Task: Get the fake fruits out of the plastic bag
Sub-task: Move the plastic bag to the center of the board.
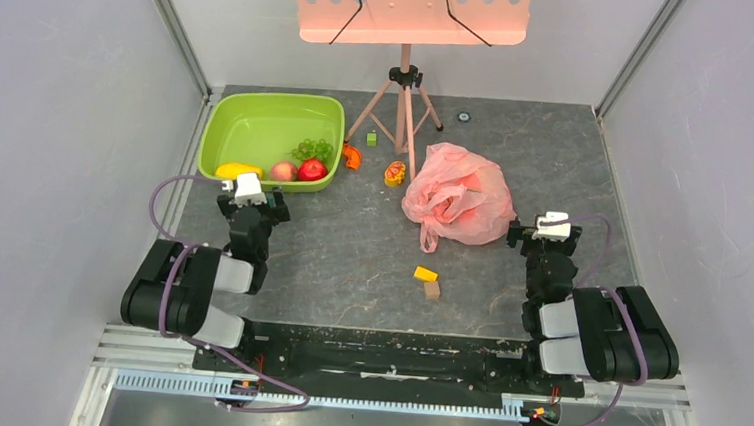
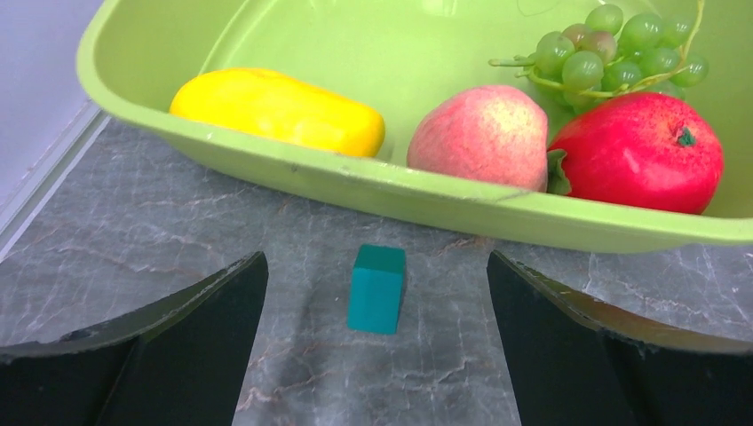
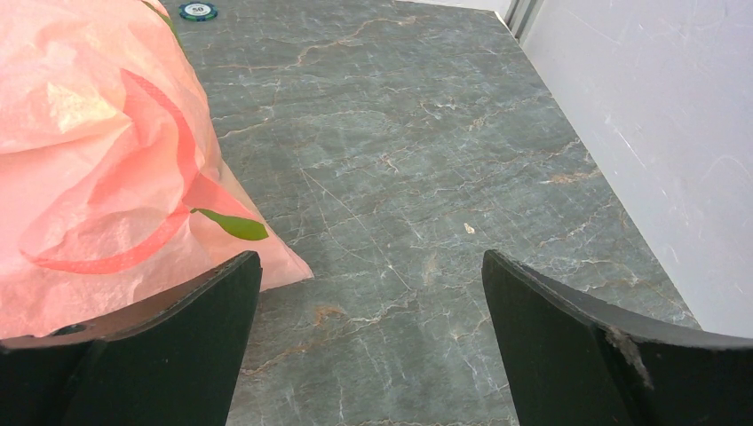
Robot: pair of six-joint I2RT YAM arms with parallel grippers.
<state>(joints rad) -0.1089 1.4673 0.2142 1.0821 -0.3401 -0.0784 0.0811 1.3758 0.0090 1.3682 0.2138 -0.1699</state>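
The pink plastic bag (image 1: 460,194) lies crumpled on the table right of centre, and what it holds is hidden. My right gripper (image 1: 550,228) stands open just right of the bag (image 3: 89,160), over bare table (image 3: 368,257). A yellow mango (image 2: 277,111), a peach (image 2: 484,133), a red apple (image 2: 639,151) and green grapes (image 2: 622,49) lie in the lime-green basin (image 1: 260,115). My left gripper (image 1: 250,192) is open at the basin's near rim (image 2: 373,182), with nothing between its fingers (image 2: 375,259).
A teal block (image 2: 377,288) stands on the table just ahead of the left gripper. A pink music stand (image 1: 407,10) on a tripod is at the back. Between basin and bag lie an orange piece (image 1: 352,157) and a yellow-red toy (image 1: 395,173). Yellow (image 1: 426,274) and tan (image 1: 432,289) cubes sit mid-table.
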